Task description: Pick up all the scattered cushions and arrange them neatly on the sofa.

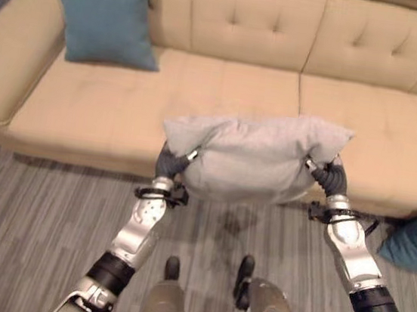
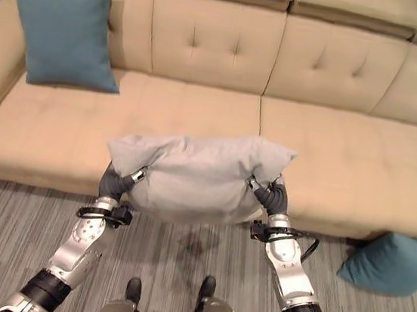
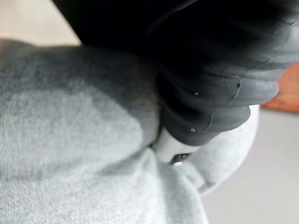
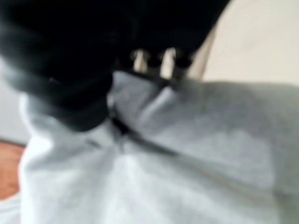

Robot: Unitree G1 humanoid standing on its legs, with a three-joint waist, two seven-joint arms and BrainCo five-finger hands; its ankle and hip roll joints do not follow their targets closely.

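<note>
Both hands, left hand and right hand, have fingers clamped on the grey cushion over the sofa; one blue cushion placed, another blue cushion on the floor right

Both arms reach forward, the left hand and right hand raised level, well apart.

Tufted beige sofa, grey striped floor

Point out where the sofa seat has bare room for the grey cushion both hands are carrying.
The sofa seat lies bare from beside the upright teal cushion at its left end across to its right end. The grey cushion, gripped by the left hand and right hand, hangs over the front edge. Another teal cushion occupies the floor at right.
</note>
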